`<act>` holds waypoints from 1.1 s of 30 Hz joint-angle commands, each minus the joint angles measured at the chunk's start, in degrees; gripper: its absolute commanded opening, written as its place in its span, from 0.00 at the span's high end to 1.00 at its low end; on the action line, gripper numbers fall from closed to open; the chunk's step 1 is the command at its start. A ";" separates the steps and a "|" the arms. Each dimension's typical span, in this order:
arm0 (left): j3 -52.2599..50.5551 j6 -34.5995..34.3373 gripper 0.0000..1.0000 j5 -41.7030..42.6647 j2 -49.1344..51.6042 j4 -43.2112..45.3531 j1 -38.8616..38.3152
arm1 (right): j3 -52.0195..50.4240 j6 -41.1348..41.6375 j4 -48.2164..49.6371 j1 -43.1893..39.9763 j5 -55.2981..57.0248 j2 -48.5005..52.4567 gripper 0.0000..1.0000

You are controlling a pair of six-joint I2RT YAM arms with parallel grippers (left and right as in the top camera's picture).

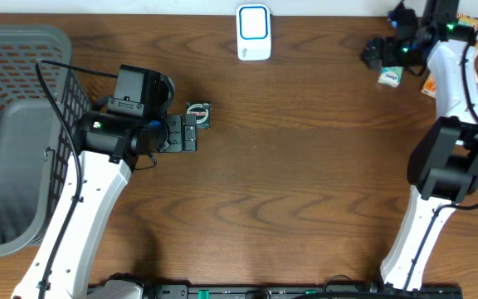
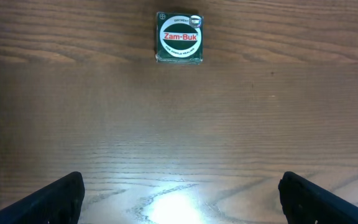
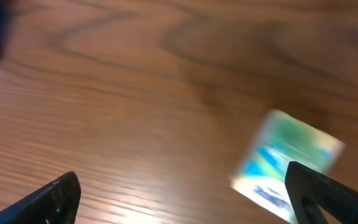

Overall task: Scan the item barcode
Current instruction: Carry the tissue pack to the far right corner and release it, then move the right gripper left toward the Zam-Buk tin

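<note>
A small green Zam-Buk box (image 1: pixel 198 114) (image 2: pixel 179 38) lies flat on the wooden table. My left gripper (image 1: pixel 189 133) (image 2: pixel 179 202) is open just short of it, with only bare table between its fingers. At the far right, a green, blue and white box (image 1: pixel 390 77) (image 3: pixel 288 165) lies on the table, blurred in the right wrist view. My right gripper (image 1: pixel 378 55) (image 3: pixel 185 196) is open above it, the box beside its right finger and nothing held. The white and blue scanner (image 1: pixel 254 31) stands at the back centre.
A grey mesh basket (image 1: pixel 15 124) fills the left edge, close to the left arm. An orange packet (image 1: pixel 430 83) and a pale packet (image 1: pixel 471 29) lie in the back right corner, beside the right arm.
</note>
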 commanded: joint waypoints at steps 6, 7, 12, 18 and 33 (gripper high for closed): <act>0.63 0.35 0.02 -0.31 -0.37 0.02 0.07 | -0.50 0.85 2.19 2.71 4.24 0.26 0.50; 0.63 0.35 0.03 -0.31 -0.39 0.00 0.07 | -0.50 0.87 2.32 2.86 4.35 0.66 0.62; 0.63 0.35 0.02 -0.31 -0.39 0.00 0.07 | -0.50 7.19 5.84 2.95 11.85 5.73 0.96; 0.63 0.35 0.02 -0.31 -0.37 0.00 0.07 | -0.50 10.29 9.81 2.54 19.76 9.81 0.98; 0.63 0.35 0.02 -0.31 -0.37 0.02 0.07 | -0.48 14.49 4.90 -4.57 38.66 8.15 0.99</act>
